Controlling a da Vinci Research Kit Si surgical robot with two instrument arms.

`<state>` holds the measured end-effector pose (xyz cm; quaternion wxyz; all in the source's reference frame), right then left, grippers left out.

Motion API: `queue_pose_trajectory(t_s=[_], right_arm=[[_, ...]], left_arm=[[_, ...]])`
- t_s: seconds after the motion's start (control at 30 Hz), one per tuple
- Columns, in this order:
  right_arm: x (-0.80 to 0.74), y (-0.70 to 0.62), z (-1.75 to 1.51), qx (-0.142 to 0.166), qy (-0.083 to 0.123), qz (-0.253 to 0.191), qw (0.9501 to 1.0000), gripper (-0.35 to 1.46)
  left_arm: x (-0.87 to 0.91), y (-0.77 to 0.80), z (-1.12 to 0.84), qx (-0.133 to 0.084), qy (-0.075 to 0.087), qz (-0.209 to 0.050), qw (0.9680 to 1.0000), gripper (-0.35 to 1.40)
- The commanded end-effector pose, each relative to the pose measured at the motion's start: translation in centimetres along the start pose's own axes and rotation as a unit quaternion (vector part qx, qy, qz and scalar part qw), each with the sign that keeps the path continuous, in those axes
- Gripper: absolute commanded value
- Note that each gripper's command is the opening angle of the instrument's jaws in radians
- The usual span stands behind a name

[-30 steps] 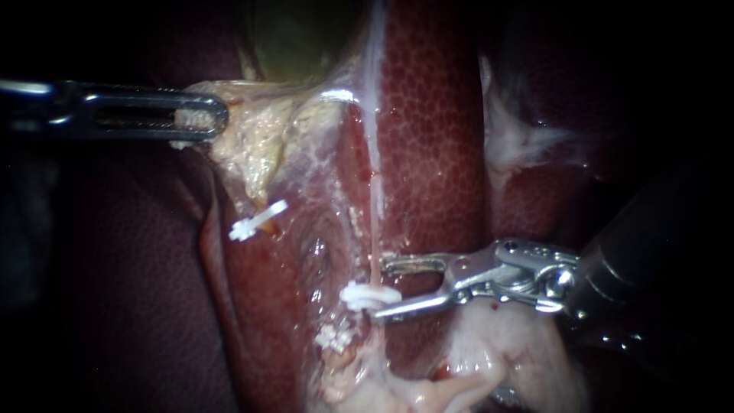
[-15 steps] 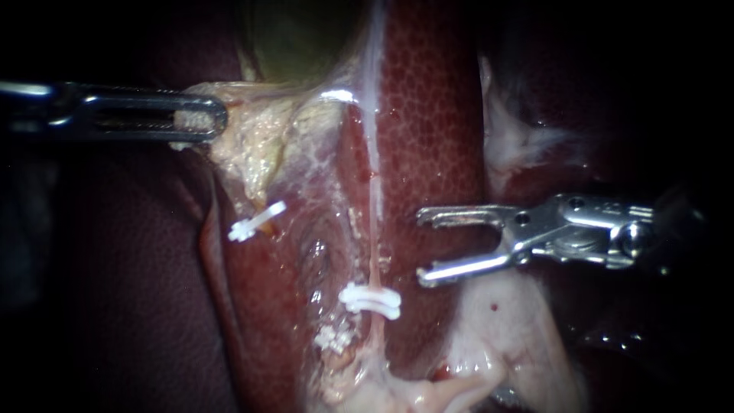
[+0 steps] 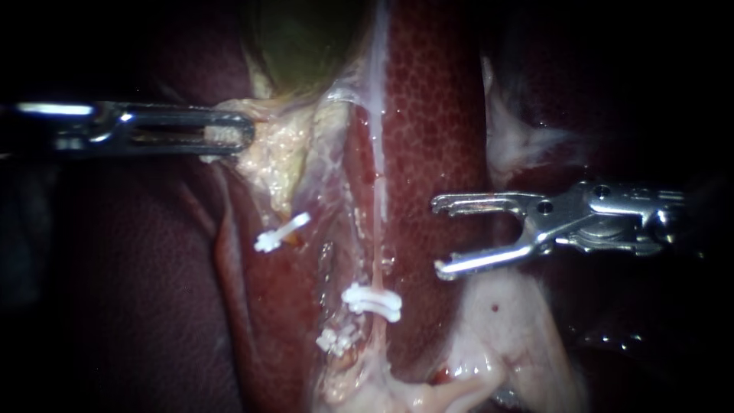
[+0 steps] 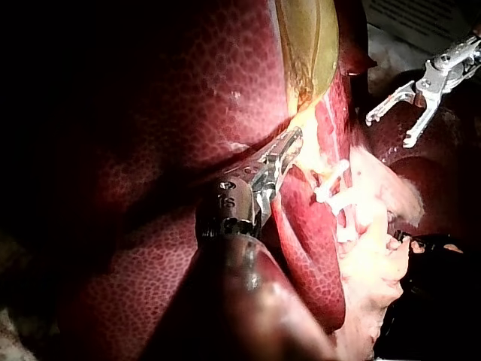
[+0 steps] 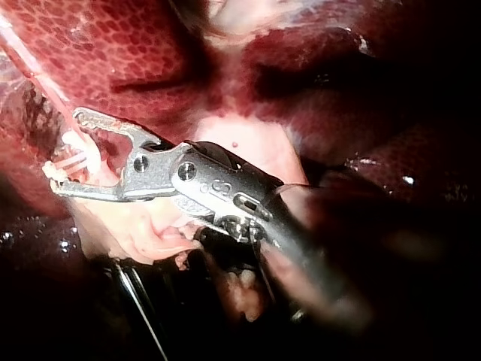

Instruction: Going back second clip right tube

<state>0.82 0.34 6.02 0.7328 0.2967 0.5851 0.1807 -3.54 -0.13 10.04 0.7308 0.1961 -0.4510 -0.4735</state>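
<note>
Here, my right instrument (image 3: 437, 235) hangs over the dark red liver (image 3: 436, 115) with its jaws spread wide and nothing between them, its shaft running off to the right. To the left of those jaws, near but clear of them, the white clip (image 3: 372, 300) sits clamped across the right tube (image 3: 380, 245), a thin pink strand that runs from the far tissue toward the near edge of the field. A second clip (image 3: 336, 339) lies just beside it, nearer and to the left; I cannot tell from here what it grips. A third clip (image 3: 281, 232) stands farther off to the left, tilted, at the near tip of the pale tissue (image 3: 279, 157). My left instrument (image 3: 241, 131) comes in level from the left, and its jaws are clenched on that pale tissue at the foot of the green-yellow gallbladder (image 3: 298, 38), which lies at the far end. A fold of pink-white tissue (image 3: 497, 329) lies just nearer than the right instrument. From the right wrist camera the white clip shows ahead of the open jaws, close to their tips, with the tube running past it. From the left wrist camera the left instrument's jaws pinch the pale tissue beside the gallbladder, and the right instrument stands well apart beyond, jaws parted.
</note>
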Motion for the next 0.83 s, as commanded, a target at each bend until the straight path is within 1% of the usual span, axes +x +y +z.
queue_pose_trajectory(t_s=[0.03,0.17,0.4,0.5,0.83], right_arm=[[0.0,0.0,0.0,0.0,0.0,0.0,1.0,0.6],[0.0,-0.01,0.0,0.001,0.0,0.0,1.0,0.6],[0.0,-0.02,0.0,0.001,0.001,0.0,1.0,0.6],[0.0,-0.02,0.0,0.001,0.003,0.0,1.0,0.6],[0.01,-0.04,0.0,0.001,0.006,0.0,1.0,0.6]], left_arm=[[0.01,0.01,0.04,0.001,0.002,-0.001,1.0,-0.23],[0.09,0.01,0.22,0.003,0.008,-0.001,1.0,-0.23],[0.26,-0.06,0.48,0.01,0.021,-0.003,0.9997,-0.23],[0.29,-0.07,0.51,0.01,0.022,-0.002,0.9997,-0.23],[0.29,-0.07,0.5,0.01,0.022,-0.002,0.9997,-0.23]])
